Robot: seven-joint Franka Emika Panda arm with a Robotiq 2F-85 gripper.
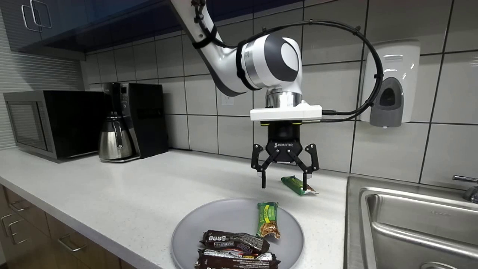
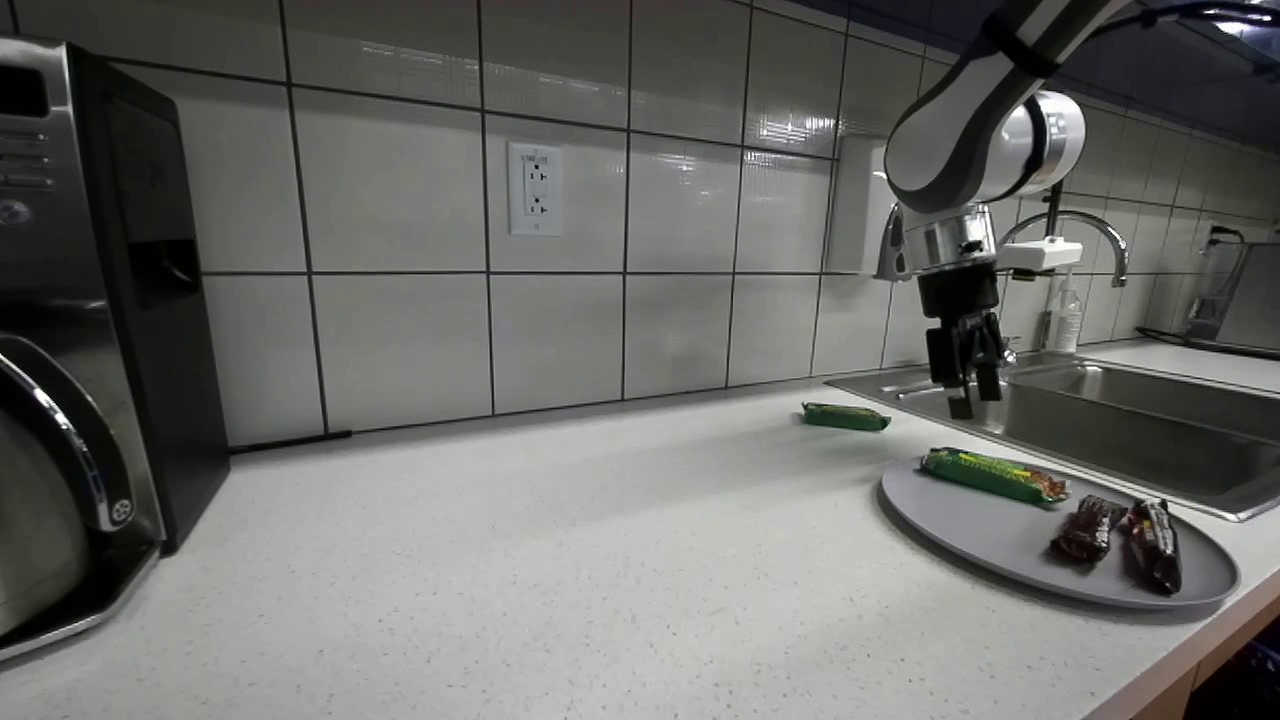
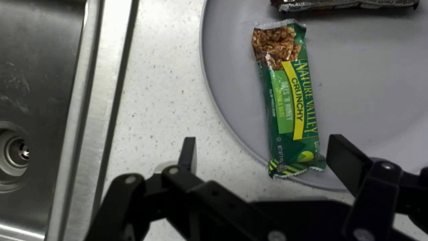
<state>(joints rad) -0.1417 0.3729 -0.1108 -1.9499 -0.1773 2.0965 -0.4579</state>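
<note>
In an exterior view, left of my black two-fingered tool (image 1: 284,183) and nearer that camera, shiny dark-brown wrapped bars (image 1: 235,242) lie on a flat round grey plate (image 1: 209,220); the frame's bottom edge crops them, so their number is hard to make out there. Next comes a flat green film-wrapped granola bar (image 1: 267,219), also on the plate, slightly left of my tool's middle, low in front of it and seemingly nearest. In the wrist view its long axis runs away from my tool, roughly square to the line between the fingertips (image 3: 344,160). My tool itself hangs spread wide, with nothing in its grasp or in contact. Just right of its middle, and beyond it, a second green wrapped bar (image 1: 293,184) lies on the white speckled surface (image 1: 149,179); one finger hides part of it, and the wrist view leaves it out. Well to the right is a stainless-steel sink (image 1: 429,213).
</note>
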